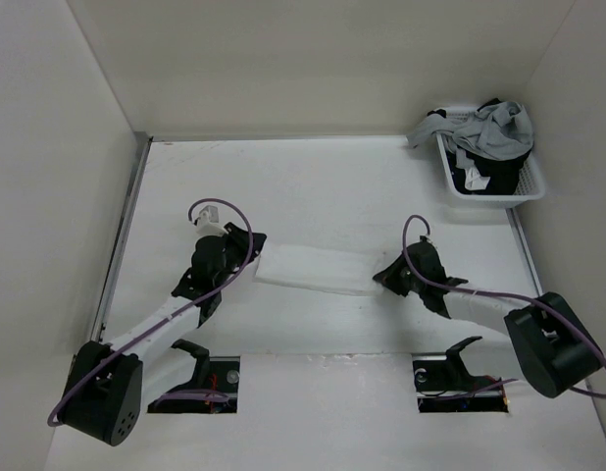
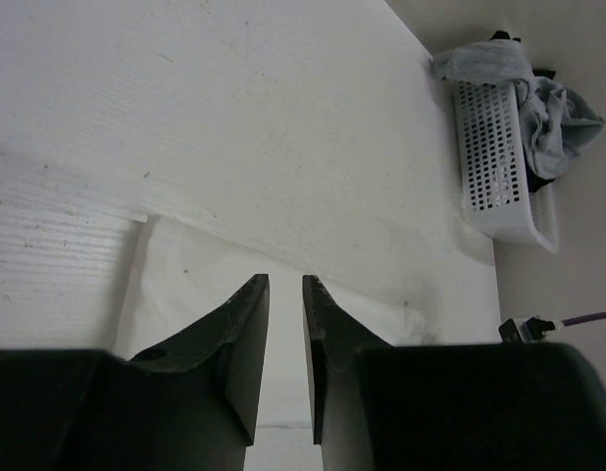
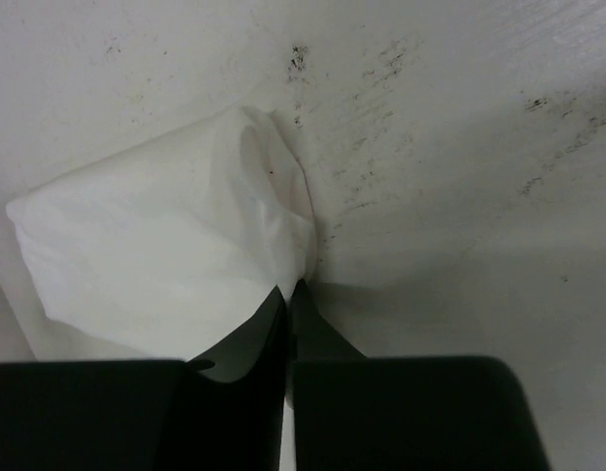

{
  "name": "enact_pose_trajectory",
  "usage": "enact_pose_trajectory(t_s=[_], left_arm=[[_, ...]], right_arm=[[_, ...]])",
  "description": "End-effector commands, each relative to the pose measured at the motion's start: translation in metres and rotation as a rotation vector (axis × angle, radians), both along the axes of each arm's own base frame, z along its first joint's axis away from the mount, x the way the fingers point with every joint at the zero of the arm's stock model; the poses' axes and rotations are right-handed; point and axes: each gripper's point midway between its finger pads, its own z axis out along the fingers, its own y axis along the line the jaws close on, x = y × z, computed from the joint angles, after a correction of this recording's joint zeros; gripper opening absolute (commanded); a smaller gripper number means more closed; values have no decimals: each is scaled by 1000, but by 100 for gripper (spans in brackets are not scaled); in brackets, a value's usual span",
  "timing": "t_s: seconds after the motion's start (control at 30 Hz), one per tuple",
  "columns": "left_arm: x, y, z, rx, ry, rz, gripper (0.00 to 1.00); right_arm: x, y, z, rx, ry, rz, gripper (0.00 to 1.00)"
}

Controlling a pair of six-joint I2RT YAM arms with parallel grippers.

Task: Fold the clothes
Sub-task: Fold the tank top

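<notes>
Top view, white top (image 1: 313, 271): lies folded into a long flat strip at the centre of the tabletop (image 1: 323, 186), between the two arms.
Top view, left end effector (image 1: 252, 257): sits at the strip's left end, raised well above the cloth; its jaws cannot be read from here.
Top view, right end effector (image 1: 381, 277): sits at the strip's right end, touching the cloth.
Top view, basket (image 1: 527, 186): white, in the upper right of the frame, heaped with grey and dark garments (image 1: 489, 137), well apart from the strip.
Left wrist view, left end effector (image 2: 285, 282): fingers stand a narrow gap apart, with nothing clamped between them.
Left wrist view, white top (image 2: 185, 275): flat on the tabletop, lower left of the frame, right under the fingertips.
Left wrist view, basket (image 2: 489, 147): upper right of the frame, grey cloth spilling over its rim.
Right wrist view, right end effector (image 3: 288, 287): fingers pressed together, clamped on a corner of the white top.
Right wrist view, white top (image 3: 156, 255): fills the left centre of the frame, its fabric drawn up into a pinched fold at the fingertips.
Right wrist view, tabletop (image 3: 460, 147): white, speckled with small dark marks.
</notes>
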Motion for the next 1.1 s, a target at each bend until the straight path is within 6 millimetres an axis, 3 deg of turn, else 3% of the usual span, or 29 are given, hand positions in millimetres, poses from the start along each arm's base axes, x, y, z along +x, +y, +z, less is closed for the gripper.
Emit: enact_pose_trajectory(t_s=[0.0,0.2,0.37,0.63,0.9,1.07], left_arm=[[2,-7,34,-24,-101,-32,20],[-5,-28,40,-30,-104,-92,21],[-14,-44,42,-36,-108,-131,21],[-31,-56,45,-74,-110,-176,22],[-39,-49,49,-95,-114,-172,22],[-41,-32,48,-104,-113,-138,22]], right_arm=[[10,-8,15,26,-57,-76,1],[3,-51,57,-115,-148,-138,1],[4,-63,89,-245,-187,-107,2],[8,-17,129,-418,-200,44,2],[16,58,138,-504,-154,186,3],[27,100,137,-524,-129,238,4]])
